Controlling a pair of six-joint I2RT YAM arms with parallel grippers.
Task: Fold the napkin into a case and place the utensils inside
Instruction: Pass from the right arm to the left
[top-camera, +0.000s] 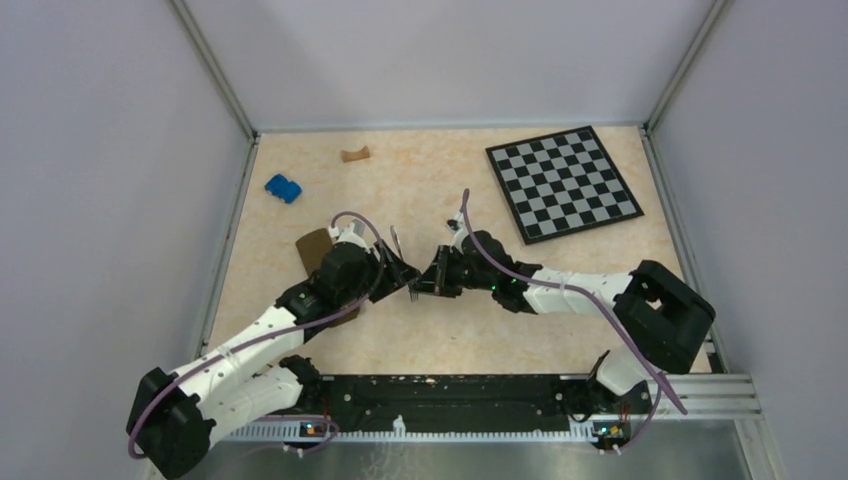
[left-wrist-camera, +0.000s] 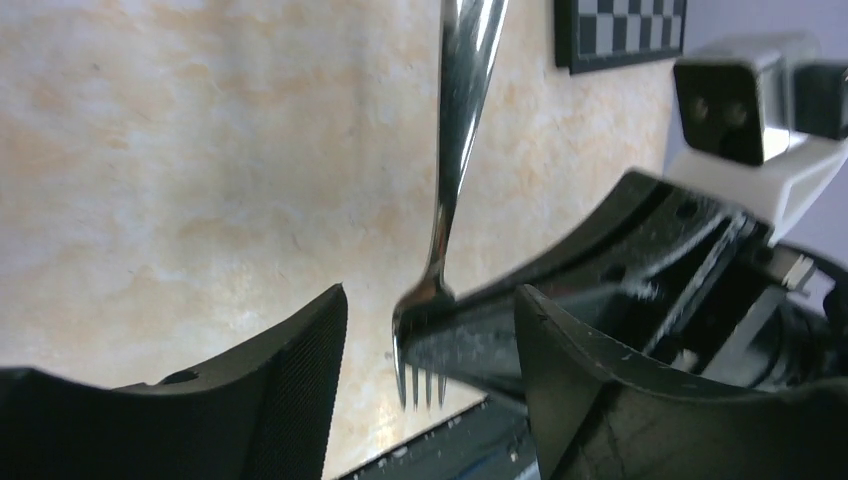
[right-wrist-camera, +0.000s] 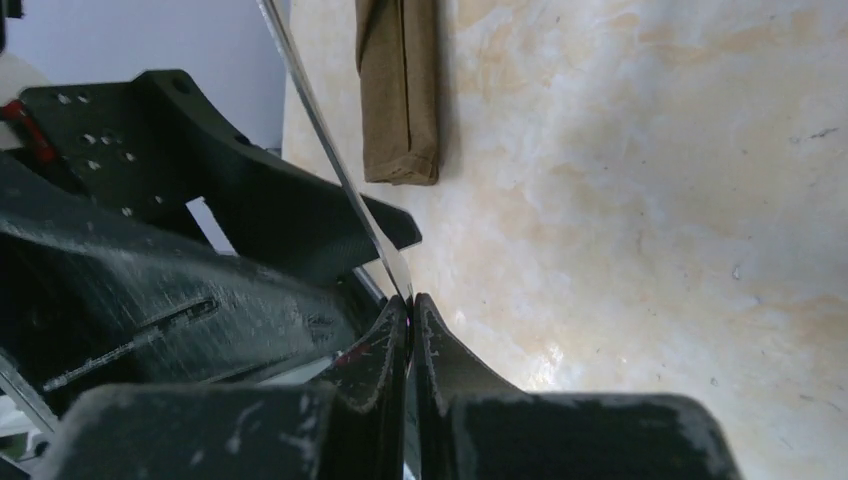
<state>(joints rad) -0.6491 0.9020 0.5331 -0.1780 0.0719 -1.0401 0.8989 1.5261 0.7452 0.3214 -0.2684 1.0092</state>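
Fork passing between grippers, centre of the top view

The right gripper (right-wrist-camera: 410, 305) is pinched together on the fork (left-wrist-camera: 455, 130) just above the tines. The left gripper (left-wrist-camera: 430, 298) stands apart on either side of it, touching nothing. Judged a re-grip to line the fork up for insertion. The fork's long axis runs top to bottom in the left wrist view, tines toward the bottom edge. The case (right-wrist-camera: 398, 90) lies folded at upper centre of the right wrist view.

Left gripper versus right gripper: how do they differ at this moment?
The left gripper stands open, its fingers either side of the fork with a gap; the right gripper is shut, pinching the fork by its tine end. The left gripper carries nothing; the right gripper bears the fork. Both meet at the same fork.
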